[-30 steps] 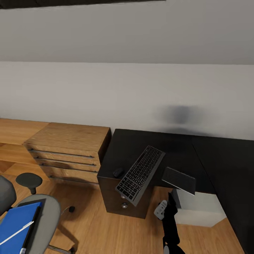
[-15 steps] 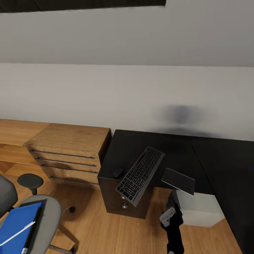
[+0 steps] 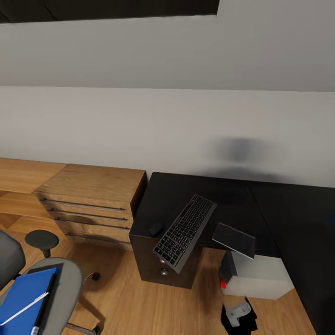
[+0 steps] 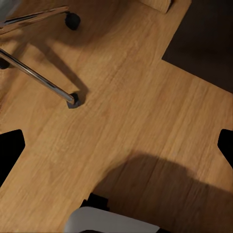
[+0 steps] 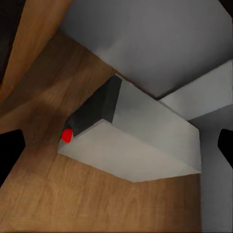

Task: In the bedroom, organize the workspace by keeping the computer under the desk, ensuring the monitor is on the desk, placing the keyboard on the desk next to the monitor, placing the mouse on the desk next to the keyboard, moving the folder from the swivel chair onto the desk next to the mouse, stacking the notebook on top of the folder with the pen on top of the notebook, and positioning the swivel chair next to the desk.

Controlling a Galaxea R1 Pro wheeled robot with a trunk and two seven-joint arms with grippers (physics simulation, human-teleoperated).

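Now that the right arm has dropped back low, right pincer apart and empty, the computer sits uncovered under the desk.

The robot's black right arm with its pale grey gripper has drawn back toward the near edge, away from the black desk; the light grey box-shaped computer's red-dotted front now shows uncovered.
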